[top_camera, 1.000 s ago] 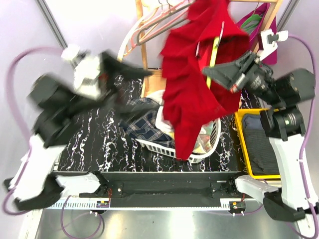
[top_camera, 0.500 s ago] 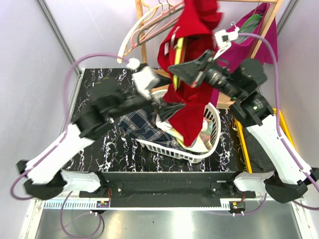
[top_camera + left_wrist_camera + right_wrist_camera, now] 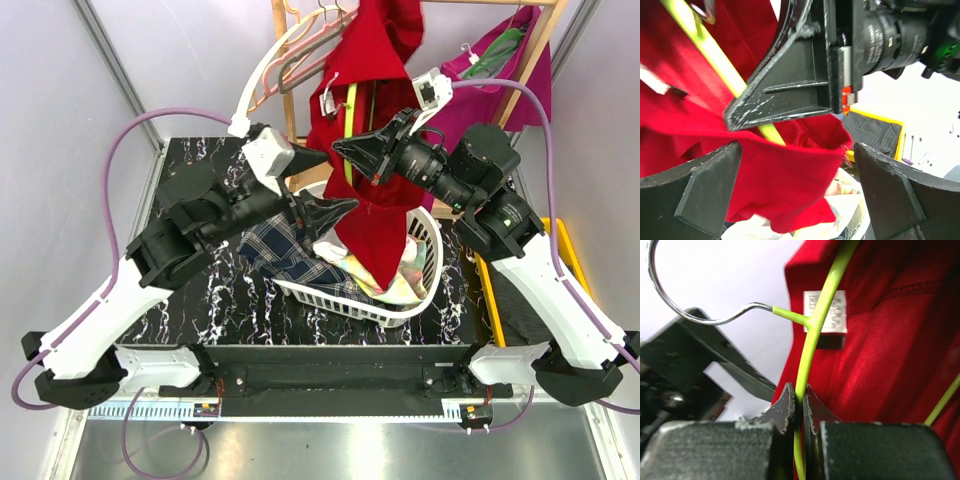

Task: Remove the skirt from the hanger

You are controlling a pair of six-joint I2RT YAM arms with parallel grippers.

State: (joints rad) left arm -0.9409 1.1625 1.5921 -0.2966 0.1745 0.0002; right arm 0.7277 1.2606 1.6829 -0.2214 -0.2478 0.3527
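The red skirt [image 3: 375,215] hangs on a lime-green wire hanger [image 3: 349,120] above the white basket. My right gripper [image 3: 345,150] is shut on the hanger's green wire [image 3: 815,325], just below its metal hook, and the skirt [image 3: 880,355] with its white label is to its right. My left gripper [image 3: 325,183] is open, just left of the skirt. In the left wrist view its jaws [image 3: 797,150] stand wide apart with the skirt's lower fold [image 3: 780,175] between them, not touching. The right gripper's finger [image 3: 790,95] sits just above.
A white laundry basket [image 3: 400,315] holds mixed clothes, with a plaid garment [image 3: 285,250] over its left rim. A wooden rack with empty hangers [image 3: 290,60] and a magenta garment [image 3: 480,80] stands behind. A yellow bin [image 3: 520,300] with dark cloth is at the right.
My left arm has swung right, bringing its open gripper down to the skirt. My right gripper has carried the hanger and skirt left and down, over the basket.
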